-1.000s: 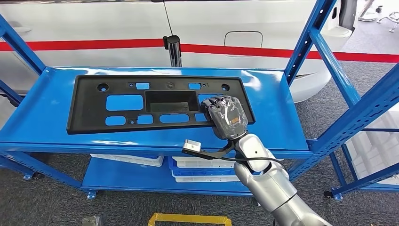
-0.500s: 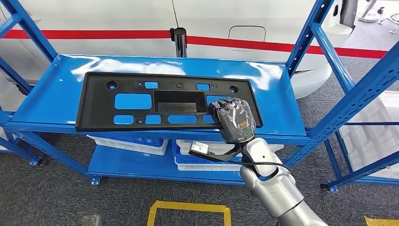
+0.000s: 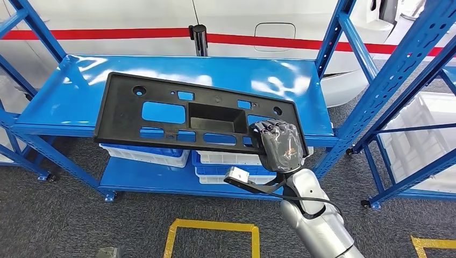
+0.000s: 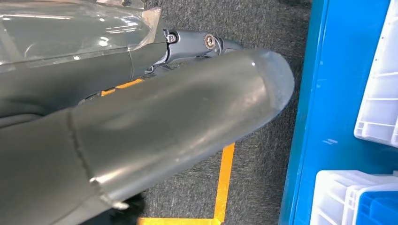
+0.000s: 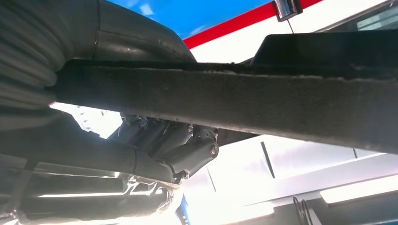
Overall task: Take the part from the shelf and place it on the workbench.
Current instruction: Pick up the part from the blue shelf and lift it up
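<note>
The right hand [image 3: 278, 145] reaches forward on its silver arm, fingers wrapped tight around the black part [image 3: 177, 115].

Blue metal shelf [image 3: 64, 107], two tiers, perforated blue uprights at the corners. Upper tier glossy, with bright glare patches. The black part [image 3: 177, 115] sits tilted over this tier; its near long edge overhangs the front lip, and whether its far edge touches the surface cannot be told. Lower tier [image 3: 140, 180] carries white plastic bins [image 3: 145, 156] at the left and a stack of white and blue trays [image 3: 226, 166] just beside them at the right. The shelf stands on dark grey carpeted floor [image 3: 64, 226]. Yellow tape lines [image 3: 212, 226] lie on the floor in front of the shelf.
</note>
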Controlling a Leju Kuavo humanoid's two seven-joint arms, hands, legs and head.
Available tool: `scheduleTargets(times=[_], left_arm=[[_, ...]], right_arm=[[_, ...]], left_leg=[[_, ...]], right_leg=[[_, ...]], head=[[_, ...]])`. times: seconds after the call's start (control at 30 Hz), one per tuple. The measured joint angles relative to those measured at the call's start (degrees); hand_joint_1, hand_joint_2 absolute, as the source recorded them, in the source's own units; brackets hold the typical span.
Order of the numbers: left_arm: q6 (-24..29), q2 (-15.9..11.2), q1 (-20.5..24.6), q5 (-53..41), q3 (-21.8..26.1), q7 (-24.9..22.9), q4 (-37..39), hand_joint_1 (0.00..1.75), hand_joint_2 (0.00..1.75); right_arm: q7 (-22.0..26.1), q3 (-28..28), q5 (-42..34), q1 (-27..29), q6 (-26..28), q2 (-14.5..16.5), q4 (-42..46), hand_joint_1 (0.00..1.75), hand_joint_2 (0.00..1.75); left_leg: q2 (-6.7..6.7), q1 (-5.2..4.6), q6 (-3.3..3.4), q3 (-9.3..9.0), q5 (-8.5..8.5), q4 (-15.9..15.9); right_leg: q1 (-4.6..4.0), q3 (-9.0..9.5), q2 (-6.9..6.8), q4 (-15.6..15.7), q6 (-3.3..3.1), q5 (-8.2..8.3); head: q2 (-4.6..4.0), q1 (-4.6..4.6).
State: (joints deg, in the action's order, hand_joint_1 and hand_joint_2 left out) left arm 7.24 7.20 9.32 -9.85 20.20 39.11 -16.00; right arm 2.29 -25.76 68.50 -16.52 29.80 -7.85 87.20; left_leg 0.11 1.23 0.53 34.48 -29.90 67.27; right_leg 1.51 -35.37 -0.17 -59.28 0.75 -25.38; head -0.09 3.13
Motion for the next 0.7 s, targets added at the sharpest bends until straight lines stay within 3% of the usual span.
scheduleTargets(times=[0.07, 0.1, 0.17, 0.2, 0.27, 0.33, 0.37, 0.4, 0.43, 0.47, 0.5, 0.57, 0.63, 0.7], left_arm=[[0.0, 0.0, 0.5, -0.1, 0.0, -0.2, 0.0, 0.0, 0.0], [0.0, 0.0, 0.7, -0.2, 0.0, -0.3, 0.0, 0.0, 0.0], [0.0, 0.0, 0.8, -0.3, 0.0, -0.5, 0.0, 0.0, 0.0], [0.0, 0.0, 0.9, -0.4, 0.0, -0.7, 0.0, 0.0, 0.0], [-0.1, 0.0, 1.1, -0.7, 0.0, -1.1, 0.0, 0.0, 0.0], [-0.3, 0.0, 1.3, -1.1, -0.1, -1.5, 0.0, 0.0, 0.0], [-0.4, 0.1, 1.4, -1.3, -0.1, -1.7, 0.0, 0.0, 0.0], [-0.5, 0.1, 1.4, -1.4, -0.2, -1.9, 0.0, 0.0, 0.0], [-0.6, 0.1, 1.4, -1.5, -0.2, -2.1, 0.0, 0.0, 0.0], [-0.6, 0.2, 1.5, -1.6, -0.2, -2.2, 0.0, 0.0, 0.0], [-0.7, 0.2, 1.5, -1.7, -0.2, -2.2, 0.0, 0.0, 0.0], [-0.7, 0.3, 1.7, -1.9, -0.3, -2.3, 0.0, 0.0, 0.0], [-0.6, 0.4, 1.9, -2.2, -0.3, -2.3, 0.0, 0.0, 0.0], [-0.4, 0.4, 2.0, -2.2, -0.3, -2.3, 0.0, 0.0, 0.0]], right_arm=[[0.3, 1.0, -0.8, 1.1, 0.0, 0.0, 1.2, 1.71, 1.75], [0.6, 1.5, -1.2, 1.6, 0.0, -0.1, 1.7, 1.71, 1.75], [1.0, 2.4, -1.8, 2.6, 0.0, -0.1, 2.3, 1.71, 1.75], [1.2, 2.8, -2.0, 3.1, 0.1, -0.1, 2.4, 1.71, 1.75], [1.6, 3.6, -2.3, 4.2, 0.1, -0.2, 2.6, 1.71, 1.75], [1.9, 4.5, -2.5, 5.5, 0.2, -0.1, 2.9, 1.71, 1.75], [1.9, 5.0, -2.6, 6.2, 0.3, 0.0, 3.1, 1.71, 1.75], [1.9, 5.5, -2.6, 6.9, 0.3, 0.1, 3.3, 1.71, 1.75], [1.9, 5.9, -2.6, 7.5, 0.4, 0.2, 3.5, 1.71, 1.75], [1.9, 6.3, -2.6, 7.9, 0.4, 0.2, 3.7, 1.71, 1.75], [2.0, 6.6, -2.6, 8.1, 0.4, 0.3, 3.9, 1.71, 1.75], [2.1, 7.2, -2.9, 8.5, 0.5, 0.3, 4.5, 1.71, 1.75], [2.8, 8.1, -4.3, 9.3, 0.8, 0.4, 5.1, 1.71, 1.75], [4.1, 9.0, -6.8, 10.5, 1.1, 0.5, 5.4, 1.71, 1.75]], left_leg=[[-0.41, -0.31, 0.41, -4.59, -0.07, -6.7], [-0.53, -0.55, 0.53, -5.29, -0.39, -8.1], [-0.4, -0.83, 1.13, -4.91, 0.32, -8.9], [-0.27, -0.89, 1.64, -4.52, 0.97, -9.1], [0.01, -0.96, 2.69, -3.3, 2.53, -9.6], [0.04, -1.33, 3.23, -1.58, 3.87, -9.6], [0.04, -1.5, 3.32, -0.67, 4.54, -9.5], [0.03, -1.66, 3.36, 0.24, 5.21, -9.5], [0.03, -1.82, 3.35, 1.12, 5.87, -9.5], [0.04, -1.96, 3.3, 1.91, 6.52, -9.4], [0.05, -2.09, 3.18, 2.56, 7.11, -9.4], [0.11, -2.37, 2.78, 3.45, 8.26, -9.3], [0.16, -2.39, 2.27, 3.82, 9.38, -9.3], [-0.03, -2.08, 1.64, 4.26, 9.22, -9.0]], right_leg=[[-0.14, -0.31, -0.04, 0.1, 0.75, 0.74], [-0.15, -0.44, -0.08, 0.2, 1.19, 1.17], [-0.15, -0.73, -0.12, 0.3, 2.07, 1.82], [-0.2, -1.2, -0.09, -0.2, 2.15, 1.2], [-0.39, -2.89, -0.03, -4.2, 1.36, -2.75], [-0.45, -4.72, 0.01, -11.2, 0.48, -7.45], [-0.5, -4.99, 0.02, -14.1, 0.55, -8.46], [-0.56, -4.53, 0.02, -15.4, 0.92, -8.34], [-0.67, -3.16, 0.02, -14.9, 1.4, -7.35], [-0.79, -0.87, 0.01, -12.5, 1.75, -6.12], [-0.92, 2.13, 0.0, -8.6, 1.78, -5.37], [-1.41, 7.54, 0.03, -0.5, 1.2, -5.74], [-1.87, 9.12, 0.08, 3.1, 0.53, -6.29], [-1.23, 8.46, -0.07, 3.3, -0.29, -5.35]], head=[[0.0, -0.08], [0.0, -0.11], [0.0, -0.17], [0.0, -0.22], [0.0, -0.4], [0.0, -0.58], [0.0, -0.65], [0.0, -0.7], [0.0, -0.77], [0.0, -0.78], [0.0, -0.79], [0.01, -0.78], [0.02, -0.73], [0.02, -0.75]])
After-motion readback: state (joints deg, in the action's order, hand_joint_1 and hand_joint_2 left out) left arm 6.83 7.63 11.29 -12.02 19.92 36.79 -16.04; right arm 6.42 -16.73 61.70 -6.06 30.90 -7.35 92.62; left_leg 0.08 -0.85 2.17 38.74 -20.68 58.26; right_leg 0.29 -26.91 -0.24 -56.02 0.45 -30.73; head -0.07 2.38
